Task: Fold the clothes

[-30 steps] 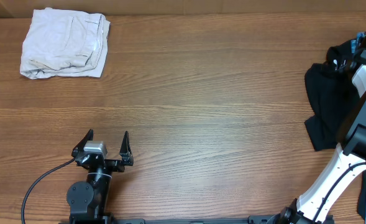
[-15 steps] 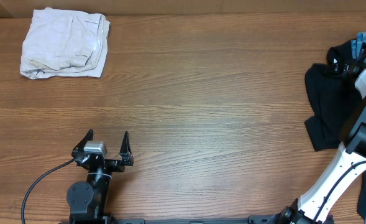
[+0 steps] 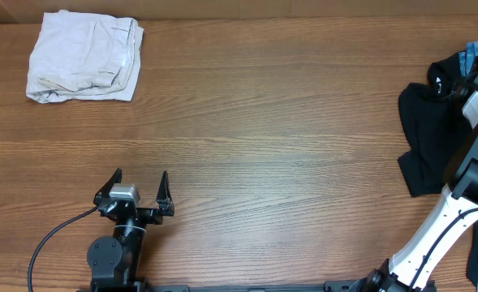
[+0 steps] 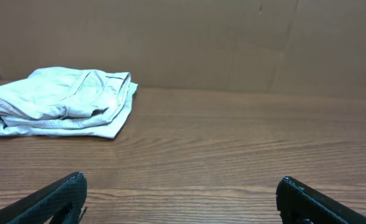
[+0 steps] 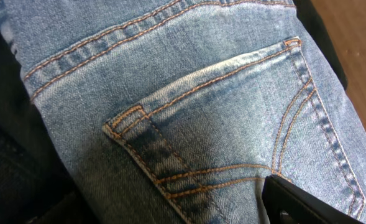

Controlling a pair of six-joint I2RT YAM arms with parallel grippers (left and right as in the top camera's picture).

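Light-blue denim jeans [image 5: 189, 106] fill the right wrist view, with a stitched back pocket in the middle. My right gripper [image 5: 176, 211] is pressed down over that pocket. One dark finger [image 5: 294, 202] shows at the lower right, the other side is lost in shadow, and the jaws stand wide. From overhead, a strip of the jeans [image 3: 475, 58] shows at the right edge beside a black garment [image 3: 425, 146], where the right gripper [image 3: 471, 79] reaches. An off-white garment [image 3: 84, 55] lies folded at the far left. My left gripper [image 3: 139, 180] rests open and has nothing in it.
The black garment [image 5: 21, 174] lies under and around the jeans. A brown cardboard wall [image 4: 232, 43] stands behind the table's far edge. The left arm's base and cable [image 3: 52, 239] sit at the near edge. The right arm's white links [image 3: 441, 227] rise at the near right.
The right wrist has shifted a little toward the table's right edge, lower onto the pile. The left arm and the off-white garment have not moved.
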